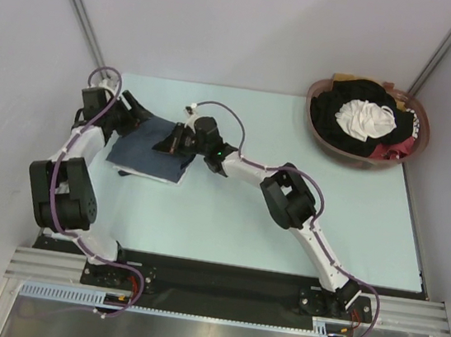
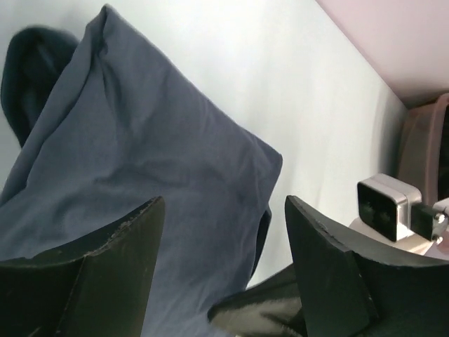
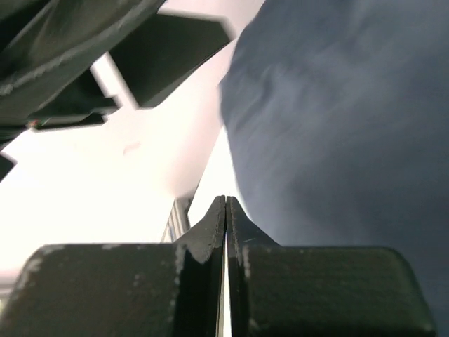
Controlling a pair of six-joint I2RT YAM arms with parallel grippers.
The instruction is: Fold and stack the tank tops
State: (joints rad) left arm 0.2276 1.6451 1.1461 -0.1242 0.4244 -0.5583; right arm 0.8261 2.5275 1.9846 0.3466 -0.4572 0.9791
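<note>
Grey-blue tank top (image 1: 149, 155) folded flat on bench (image 1: 218, 226), left-centre, betw both arms. White edge w/ dark bit peeks from under near-left corner. L gripper (image 2: 224, 203) over top's far-left edge, jaws spread, cloth below; contact unclear. R gripper (image 3: 225, 210) over top's middle, jaws pressed together, nothing seen betw them. Basket (image 1: 312, 113) of mixed clothes at far-right corner, well apart.
</note>
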